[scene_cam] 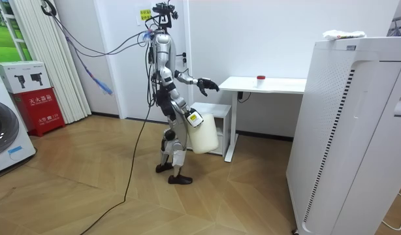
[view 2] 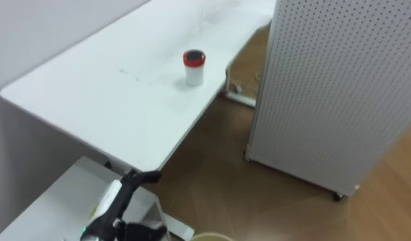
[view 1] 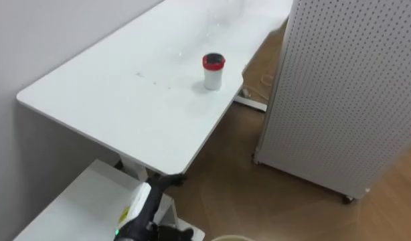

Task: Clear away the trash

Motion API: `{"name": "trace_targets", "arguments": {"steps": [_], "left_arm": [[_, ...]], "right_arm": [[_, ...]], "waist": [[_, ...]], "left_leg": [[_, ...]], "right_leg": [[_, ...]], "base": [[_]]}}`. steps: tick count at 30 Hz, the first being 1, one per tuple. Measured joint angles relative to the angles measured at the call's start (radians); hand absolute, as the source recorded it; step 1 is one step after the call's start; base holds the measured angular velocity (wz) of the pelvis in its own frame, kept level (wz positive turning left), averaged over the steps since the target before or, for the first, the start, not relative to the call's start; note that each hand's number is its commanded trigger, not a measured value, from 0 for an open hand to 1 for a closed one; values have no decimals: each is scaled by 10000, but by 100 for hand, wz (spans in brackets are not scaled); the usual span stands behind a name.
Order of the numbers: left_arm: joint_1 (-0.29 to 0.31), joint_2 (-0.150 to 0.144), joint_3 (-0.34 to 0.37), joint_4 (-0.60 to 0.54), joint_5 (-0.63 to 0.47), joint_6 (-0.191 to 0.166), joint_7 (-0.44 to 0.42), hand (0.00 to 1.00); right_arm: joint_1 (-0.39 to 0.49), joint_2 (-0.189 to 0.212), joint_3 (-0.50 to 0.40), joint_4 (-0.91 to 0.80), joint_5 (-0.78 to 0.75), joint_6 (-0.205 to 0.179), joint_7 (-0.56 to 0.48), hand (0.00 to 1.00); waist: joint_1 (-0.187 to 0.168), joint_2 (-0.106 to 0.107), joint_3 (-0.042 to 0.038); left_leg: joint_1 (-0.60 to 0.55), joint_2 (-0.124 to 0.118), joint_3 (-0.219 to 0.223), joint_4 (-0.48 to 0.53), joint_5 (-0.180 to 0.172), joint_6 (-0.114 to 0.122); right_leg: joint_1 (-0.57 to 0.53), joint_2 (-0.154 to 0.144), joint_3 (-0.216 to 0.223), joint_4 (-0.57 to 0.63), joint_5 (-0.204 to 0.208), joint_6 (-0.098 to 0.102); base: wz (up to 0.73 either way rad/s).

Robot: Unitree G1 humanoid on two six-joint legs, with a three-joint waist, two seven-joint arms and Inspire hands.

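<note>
A small white cup with a red rim (view 1: 213, 71) stands upright near the right edge of the white table (view 1: 125, 100); in the room view the cup (scene_cam: 260, 78) is far along the table top. I stand at the table's near end, facing it. My left hand (view 1: 167, 179) reaches forward above the level of the table's near corner, fingers relaxed and empty, well short of the cup. In the room view a white bin (scene_cam: 202, 136) hangs at hip height from my right hand (scene_cam: 190, 117). The bin's rim (view 1: 229, 237) peeks in at the bottom edge of the left eye view.
A tall white perforated cabinet on castors (view 1: 346, 87) stands to the right of the table, with a strip of wood floor between them. A low white shelf (view 1: 71, 207) sits under the table's near end. The wall runs along the table's left side.
</note>
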Motion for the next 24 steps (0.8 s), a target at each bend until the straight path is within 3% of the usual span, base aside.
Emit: {"name": "trace_targets", "arguments": {"steps": [5, 8, 10, 11, 13, 14, 15, 17, 19, 20, 21, 22, 24], "left_arm": [[283, 37, 95, -405, -324, 99, 222, 0], [283, 235, 182, -425, -514, 99, 449, 0], [282, 262, 464, -589, -887, 84, 724, 0], [268, 249, 552, -696, -1065, 54, 833, 0], [94, 161, 831, -953, -1317, -316, 1234, 0], [67, 147, 852, -985, -1341, -467, 1315, 0], [55, 140, 835, -1004, -1468, -747, 1407, 0], [64, 72, 829, -1037, -1592, -871, 1428, 0], [70, -41, 833, -1039, -1817, -869, 1445, 0], [71, -52, 817, -1042, -1899, -869, 1444, 0], [55, -52, 827, -1146, -1943, -866, 1445, 0], [52, -53, 827, -1317, -1942, -869, 1466, 0], [87, -60, 828, -1369, -1939, -871, 1563, 0]], "right_arm": [[214, -11, -28, -182, -76, -5, -110, 100], [244, 0, 10, -173, -74, 22, -62, 100], [233, 3, 31, -173, -93, 28, 6, 100], [228, -8, 30, -162, -93, 26, 32, 100], [272, -102, 34, -131, -107, 43, 37, 100], [273, -118, 31, -130, -137, 58, 32, 100], [272, -143, 30, -135, -173, 90, 39, 100], [273, -144, 31, -137, -146, 116, 23, 100], [277, -162, 25, -140, -146, 220, -91, 100], [286, -175, 26, -143, -137, 243, -106, 100], [291, -184, 24, -153, -133, 250, -204, 100], [291, -184, 24, -151, -104, 288, -298, 100], [279, -204, 21, -140, -152, 316, -481, 100]], "waist": [[-40, -38, 3], [28, -81, 22], [94, -158, 67], [99, -182, 88], [70, -132, 172], [61, -144, 205], [14, -83, 184], [40, -52, 184], [29, -116, 179], [28, -177, 183], [21, -161, 145], [21, -212, 176], [81, -262, 165]], "left_leg": [[184, 83, 41, 25, -27, -63], [294, 299, 359, 553, -99, -181], [256, 601, 854, 1829, -139, -252], [199, 698, 837, 2331, -140, -254], [-244, 1116, 224, 4231, -51, -398], [-343, 1184, 29, 4592, 14, -502], [-577, 1322, -281, 5261, 200, -729], [-1047, 1434, -691, 6300, 834, -807], [-1840, 1452, -1360, 7549, 2187, -824], [-2021, 1449, -1504, 7759, 2422, -824], [-2285, 1391, -1831, 7935, 2404, -839], [-2495, 1368, -1960, 7884, 2210, -784], [-2679, 1357, -1990, 7489, 1899, -863]], "right_leg": [[205, 125, -13, -106, 22, -36], [397, 155, -271, -53, -35, -149], [632, 23, -622, 270, -325, -346], [679, -11, -626, 446, -480, -388], [866, 81, -418, 997, -977, -642], [899, 149, -320, 1090, -1053, -679], [915, 298, -181, 1246, -1166, -795], [886, 476, 54, 1491, -1301, -930], [943, 639, 301, 1682, -1437, -1110], [938, 672, 324, 1708, -1461, -1168], [899, 714, 334, 1855, -1523, -1284], [896, 748, 345, 1985, -1627, -1360], [926, 795, 459, 2020, -1681, -1412]], "base": [[-1], [-19], [-41], [-45], [-40], [-38], [-44], [-47], [-38], [-21], [-11], [-9], [-23]]}}
